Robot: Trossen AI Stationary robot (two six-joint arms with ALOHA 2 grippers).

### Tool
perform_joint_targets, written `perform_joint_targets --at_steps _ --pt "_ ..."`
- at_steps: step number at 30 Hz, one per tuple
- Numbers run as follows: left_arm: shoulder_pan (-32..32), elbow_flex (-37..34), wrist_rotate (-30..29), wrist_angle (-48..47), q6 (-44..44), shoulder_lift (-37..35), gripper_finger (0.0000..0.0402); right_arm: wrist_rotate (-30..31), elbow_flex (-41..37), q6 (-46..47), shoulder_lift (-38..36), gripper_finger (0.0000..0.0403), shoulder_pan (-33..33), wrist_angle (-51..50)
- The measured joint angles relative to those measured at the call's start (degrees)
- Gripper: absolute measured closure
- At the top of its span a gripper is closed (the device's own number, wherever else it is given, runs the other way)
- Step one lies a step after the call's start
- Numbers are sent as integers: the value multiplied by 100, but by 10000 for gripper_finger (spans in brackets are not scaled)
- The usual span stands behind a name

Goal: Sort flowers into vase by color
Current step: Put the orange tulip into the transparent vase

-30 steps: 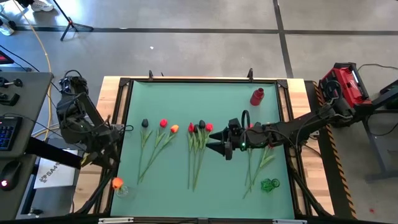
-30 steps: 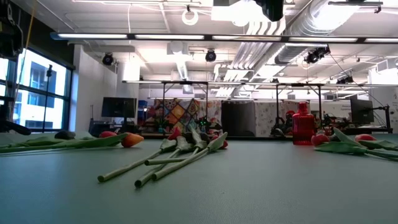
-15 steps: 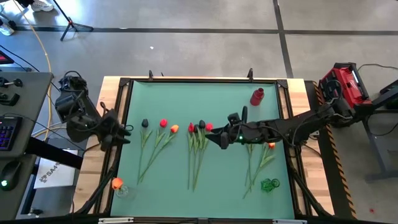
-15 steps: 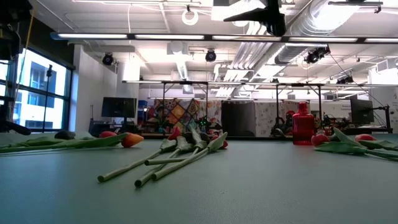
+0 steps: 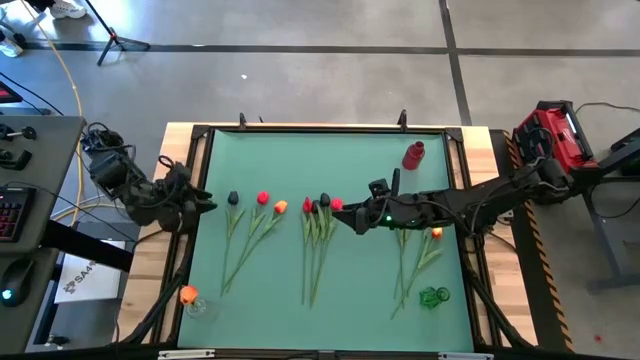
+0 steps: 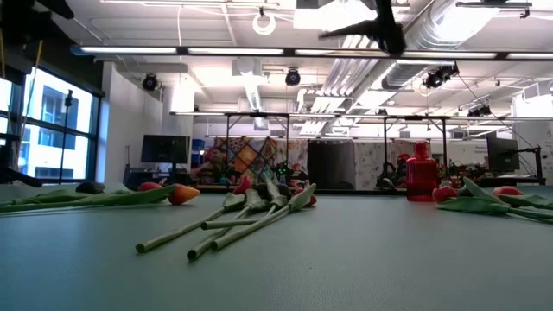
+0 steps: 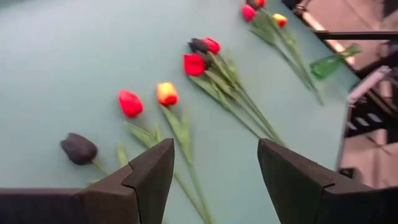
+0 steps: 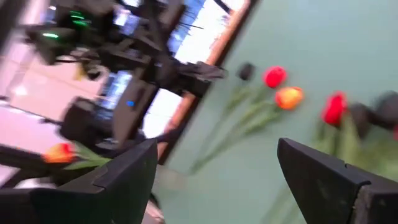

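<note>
Right now I have the green worktop (image 5: 330, 290) spread with three loose groups of flowers, and I judge I am on the approach to a pick, nothing lifted yet. The right arm reaches in across the mat, its right claw (image 5: 340, 219) hanging spread and empty just beside the heads of the middle bunch (image 5: 318, 245). The left arm sits back at the mat's left edge, its left claw (image 5: 200, 201) also spread and holding nothing, near the left group (image 5: 250, 228) with its dark, red and orange heads. A third group (image 5: 418, 255) lies under the right arm's forearm. At the near left corner, on the mat, a clear vase (image 5: 193, 303) carries one orange flower (image 5: 187, 293); a red vase (image 5: 413, 155) stands at the far right, and a green vase (image 5: 434, 296) at the near right. Next, I think I must lower the left claw onto the dark flower of the left group. Against a second ago, the right claw has shifted only a little, and the left arm has swung in toward the mat.
</note>
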Motion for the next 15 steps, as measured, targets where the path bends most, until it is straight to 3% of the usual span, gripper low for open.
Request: perform_joint_targets --at_steps 5,15 --pt "510 0 114 -6 221 389 181 53 0 527 2 82 0 -778" --pt "1899 -2 434 509 775 957 181 -23 0 433 2 82 0 -786"
